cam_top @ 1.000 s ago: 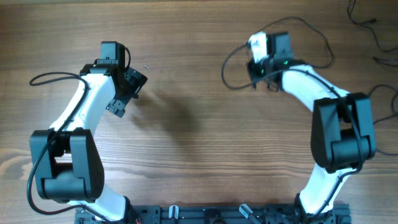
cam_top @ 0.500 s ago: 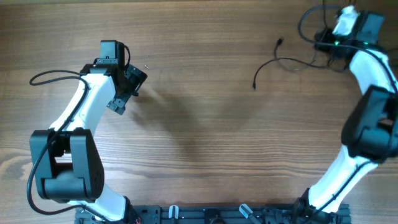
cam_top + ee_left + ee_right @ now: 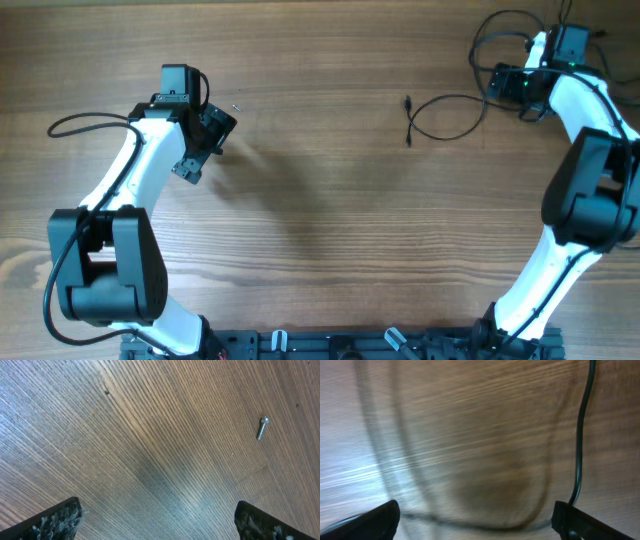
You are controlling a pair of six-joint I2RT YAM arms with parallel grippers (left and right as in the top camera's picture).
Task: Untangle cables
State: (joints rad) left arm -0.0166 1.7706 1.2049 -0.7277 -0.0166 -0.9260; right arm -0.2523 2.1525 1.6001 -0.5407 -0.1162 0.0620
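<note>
The left tool (image 3: 203,148) hangs over bare wood on the left of the counter (image 3: 320,220), its fingers spread wide with nothing between them and a small screw (image 3: 262,427) lying just beyond. The right tool (image 3: 508,85), at the far right, also stands released and grips nothing, though a thin black cord (image 3: 580,435) runs down beside one fingertip. The cables (image 3: 450,135) lie by that tool: one loose curve ends leftward in a plug tip (image 3: 408,102), and other loops bunch near the far edge.
</note>
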